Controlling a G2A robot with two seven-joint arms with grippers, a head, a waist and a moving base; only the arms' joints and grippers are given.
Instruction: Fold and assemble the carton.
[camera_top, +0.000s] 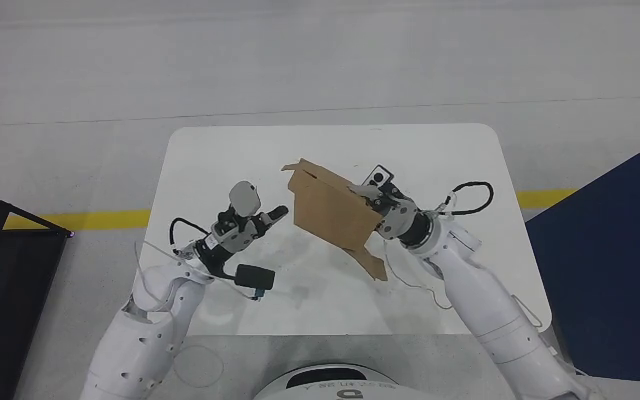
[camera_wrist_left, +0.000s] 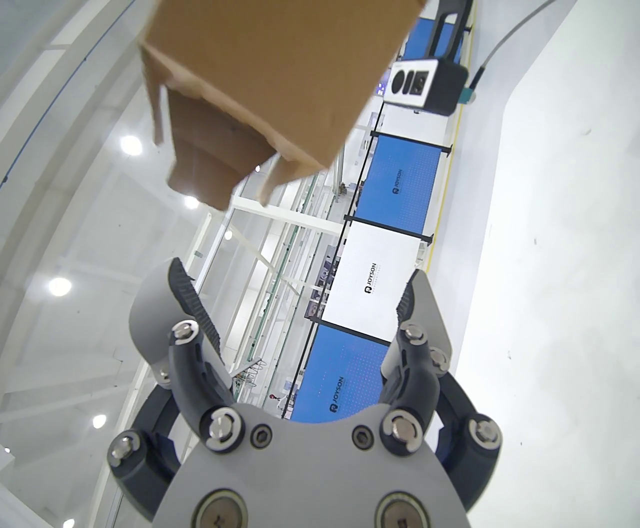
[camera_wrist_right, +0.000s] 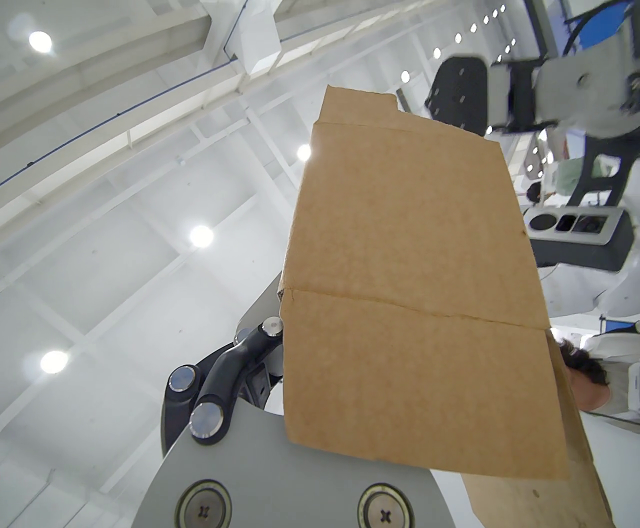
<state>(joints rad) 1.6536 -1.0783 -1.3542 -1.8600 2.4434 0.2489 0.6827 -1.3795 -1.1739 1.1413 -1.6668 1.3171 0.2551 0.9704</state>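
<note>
A brown cardboard carton, partly unfolded with loose flaps, hangs tilted above the middle of the white table. My right gripper is shut on the carton's right edge. In the right wrist view the carton covers the fingertips. My left gripper is open a short way left of the carton, apart from it. In the left wrist view its two fingers spread wide with nothing between them, and the carton hangs beyond them with its open end and flaps showing. The left gripper also shows beyond the carton in the right wrist view.
The table's rounded edges bound the work area, with bare surface behind and to both sides of the carton. A blue panel stands to the right, a black frame to the left. A yellow floor line runs under the table.
</note>
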